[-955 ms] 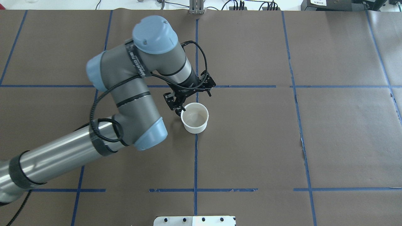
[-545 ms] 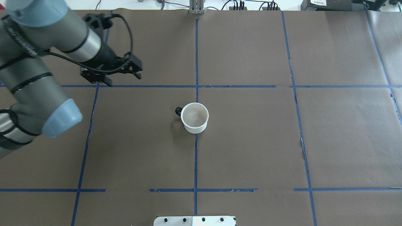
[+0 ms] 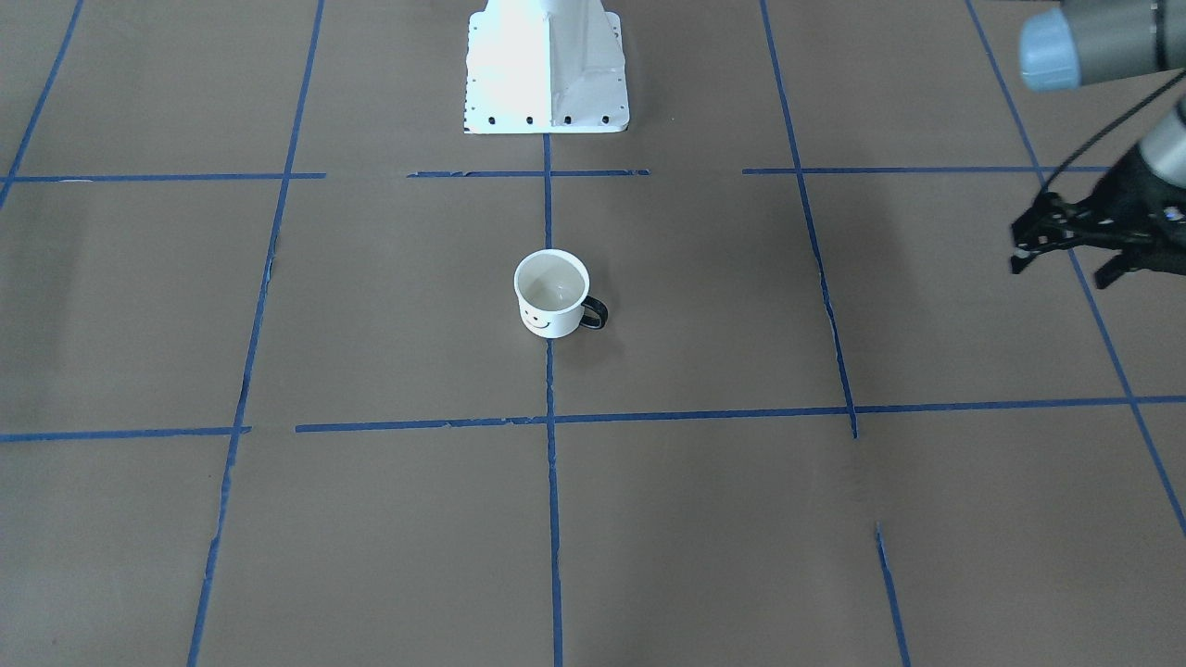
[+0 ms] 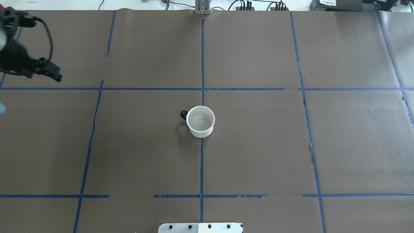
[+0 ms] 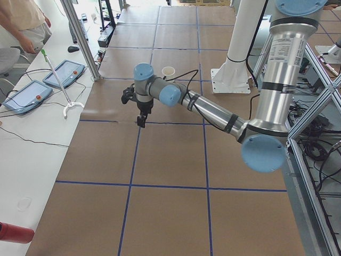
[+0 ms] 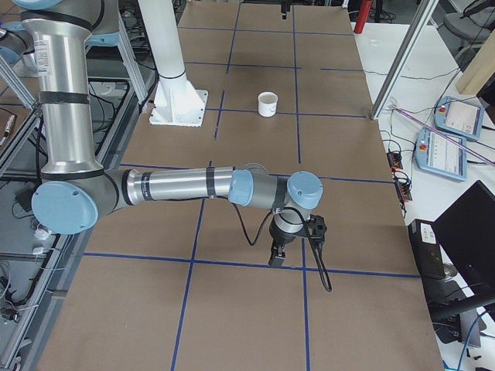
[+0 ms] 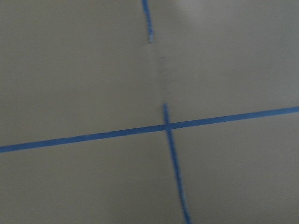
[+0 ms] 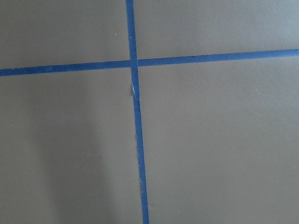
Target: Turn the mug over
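Note:
The mug (image 4: 200,121) stands upright at the middle of the table, its opening up and its cream inside showing. In the front-facing view the mug (image 3: 552,295) shows its smiley face, with the black handle (image 3: 594,313) on that view's right. My left gripper (image 3: 1064,267) is open and empty, well off to the side and above the table; it also shows at the overhead view's left edge (image 4: 45,72). My right gripper (image 6: 277,255) shows only in the exterior right view, low over the paper far from the mug; it is open.
Brown paper with a grid of blue tape lines (image 4: 201,161) covers the table. The robot's white base plate (image 3: 547,65) is at the robot's edge. Control tablets (image 5: 24,96) and a person (image 5: 21,21) are beside the table's left end.
My left gripper was at the mug's handle one second ago. It has let go and swung far left and away. The mug stays upright in the same spot.

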### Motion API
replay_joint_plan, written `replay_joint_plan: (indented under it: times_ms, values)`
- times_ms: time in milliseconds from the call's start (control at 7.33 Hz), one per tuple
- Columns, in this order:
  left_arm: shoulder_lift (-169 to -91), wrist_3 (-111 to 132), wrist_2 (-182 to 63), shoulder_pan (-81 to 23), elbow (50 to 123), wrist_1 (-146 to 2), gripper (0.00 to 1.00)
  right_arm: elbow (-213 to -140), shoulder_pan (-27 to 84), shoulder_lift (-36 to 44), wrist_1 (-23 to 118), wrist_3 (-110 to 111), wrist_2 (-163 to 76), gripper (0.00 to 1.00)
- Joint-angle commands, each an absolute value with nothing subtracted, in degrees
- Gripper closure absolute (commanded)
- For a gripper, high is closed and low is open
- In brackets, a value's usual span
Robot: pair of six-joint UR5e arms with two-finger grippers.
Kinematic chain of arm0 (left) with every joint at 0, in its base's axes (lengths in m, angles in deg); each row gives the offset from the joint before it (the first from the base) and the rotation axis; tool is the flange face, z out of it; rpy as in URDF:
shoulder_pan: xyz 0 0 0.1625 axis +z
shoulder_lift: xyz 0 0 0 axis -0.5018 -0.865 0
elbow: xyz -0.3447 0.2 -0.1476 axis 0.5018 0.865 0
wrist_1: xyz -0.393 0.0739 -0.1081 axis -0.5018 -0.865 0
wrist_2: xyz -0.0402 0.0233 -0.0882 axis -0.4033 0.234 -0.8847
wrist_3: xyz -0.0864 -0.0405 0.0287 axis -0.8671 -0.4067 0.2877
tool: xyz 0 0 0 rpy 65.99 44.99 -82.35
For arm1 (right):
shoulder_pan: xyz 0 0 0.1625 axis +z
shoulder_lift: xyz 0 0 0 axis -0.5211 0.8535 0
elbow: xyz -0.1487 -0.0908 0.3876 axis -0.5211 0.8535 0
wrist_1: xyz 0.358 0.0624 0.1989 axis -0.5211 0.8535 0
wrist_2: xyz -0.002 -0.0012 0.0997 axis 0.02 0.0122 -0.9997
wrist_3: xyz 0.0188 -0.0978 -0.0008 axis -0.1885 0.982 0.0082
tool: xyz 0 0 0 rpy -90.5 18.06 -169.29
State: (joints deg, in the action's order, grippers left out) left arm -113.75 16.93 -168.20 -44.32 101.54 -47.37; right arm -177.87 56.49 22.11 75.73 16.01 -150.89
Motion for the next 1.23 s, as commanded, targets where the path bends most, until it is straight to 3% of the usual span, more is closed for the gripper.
replay_joint_plan:
  times_ms: [0,273,1091]
  values:
    - [-109.00,36.86,-168.37,-59.12,91.53,-47.70,0.00,-177.87,56.48,22.10,75.73,16.01,-150.89,0.00]
    - [-107.78,38.50,-168.88,-63.48,90.17,-47.26,0.00,-177.87,56.48,22.10,75.73,16.01,-150.89,0.00]
    - [-107.07,31.56,-169.06,-63.31,90.35,-46.91,0.00,-177.87,56.48,22.18,75.73,16.01,-150.89,0.00]
